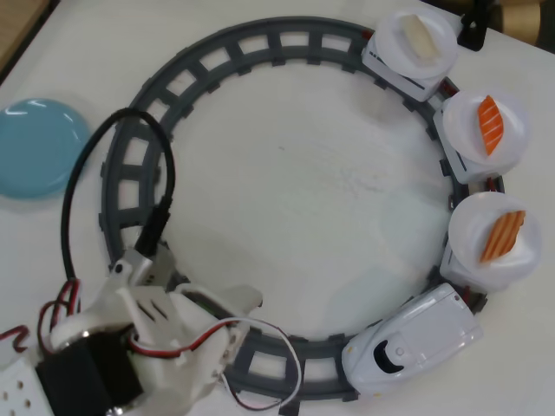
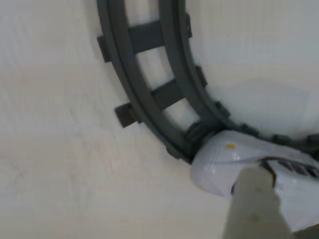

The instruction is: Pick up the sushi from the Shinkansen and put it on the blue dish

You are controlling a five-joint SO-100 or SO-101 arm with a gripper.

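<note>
In the overhead view the white Shinkansen (image 1: pixel 414 340) sits on the lower right of a grey ring track (image 1: pixel 217 48). Its nose points lower left. It pulls three cars topped by round white plates. The pale orange striped sushi (image 1: pixel 503 236) lies on the plate just behind the engine. The blue dish (image 1: pixel 35 146) lies empty at the far left, outside the ring. My gripper (image 1: pixel 245 316) hangs over the lower left of the track, far from the sushi and holding nothing. The wrist view shows the train's nose (image 2: pixel 224 159) and one blurred finger (image 2: pixel 259 209).
A deeper orange-red striped piece (image 1: pixel 490 124) lies on the second plate. A whitish-beige piece (image 1: pixel 419 36) lies on the third plate. A black cable (image 1: pixel 74 186) loops from the arm across the left of the track. The table's edge shows at the top left.
</note>
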